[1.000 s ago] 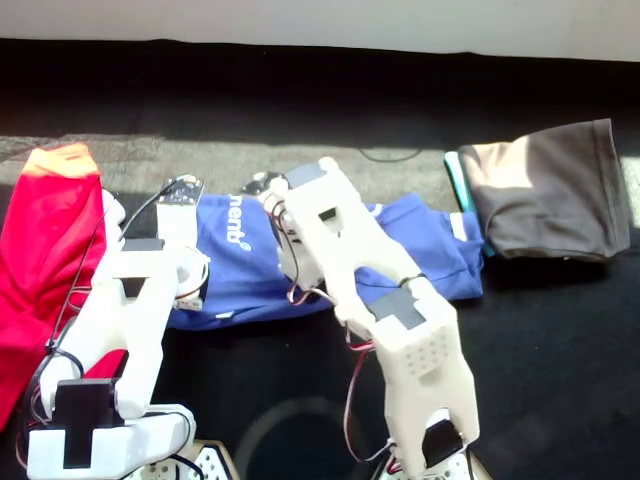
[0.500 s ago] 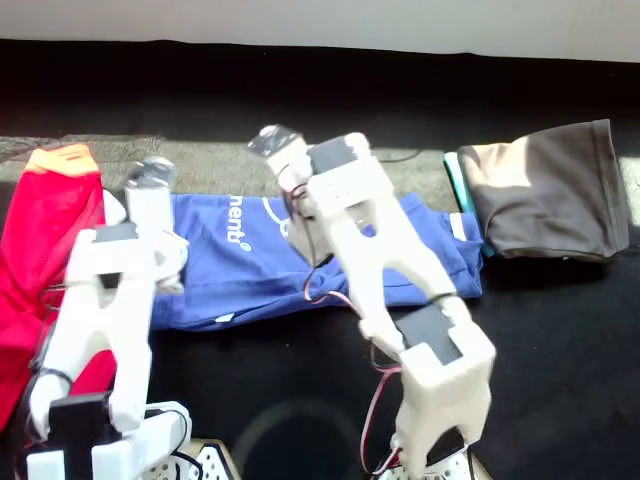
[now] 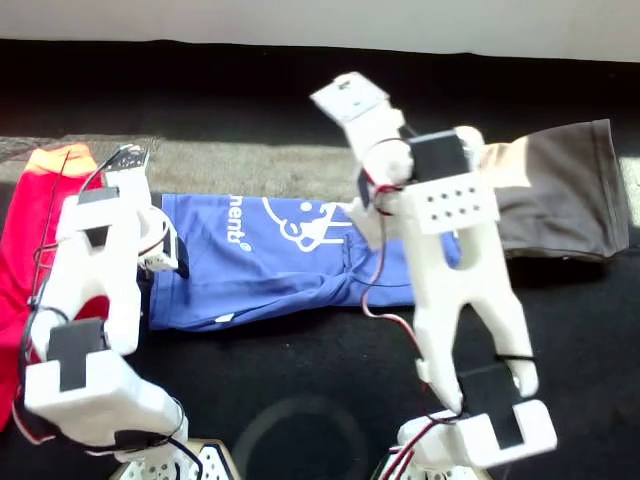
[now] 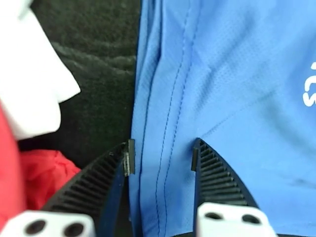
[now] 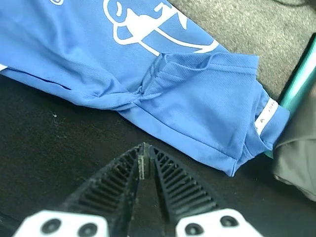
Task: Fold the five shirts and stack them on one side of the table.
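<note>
Left gripper, jaws apart, straddles the blue shirt hem; I'd pinch deep, both layers; right gripper, jaws together, empty.

The right arm hides the blue shirt's far sleeve and part of the brown shirt. The red shirt is cut off by the high view's edge.
</note>
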Controlling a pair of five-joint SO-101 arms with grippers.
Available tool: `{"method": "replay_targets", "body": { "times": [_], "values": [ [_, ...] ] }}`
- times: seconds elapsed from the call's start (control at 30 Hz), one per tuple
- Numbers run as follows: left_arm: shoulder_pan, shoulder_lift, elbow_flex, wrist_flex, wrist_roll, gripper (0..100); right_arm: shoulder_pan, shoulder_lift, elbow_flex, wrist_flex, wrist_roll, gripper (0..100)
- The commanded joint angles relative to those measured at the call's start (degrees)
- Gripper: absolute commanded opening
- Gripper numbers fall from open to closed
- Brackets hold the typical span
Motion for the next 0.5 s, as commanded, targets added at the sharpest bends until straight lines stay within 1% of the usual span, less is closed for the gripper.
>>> {"method": "replay_targets", "body": {
  "times": [0.0, 0.13, 0.33, 0.47],
  "values": [
    [-0.66, 1.10, -3.91, 0.53, 0.26, 20, 3.30, -5.76, 3.56, 0.75, 0.53, 0.6],
    [-0.40, 1.80, -4.00, 0.18, 0.00, 20, 4.44, -9.19, 7.87, 0.75, 0.53, 0.6],
    [-0.40, 1.89, -3.82, 0.18, -5.01, 20, 4.44, -13.32, 10.42, 0.66, 0.88, 0.6],
    [-0.57, 3.74, -4.18, 0.09, -6.86, 20, 5.85, -16.13, 10.51, 0.75, 3.43, 0.6]
  ]
}}
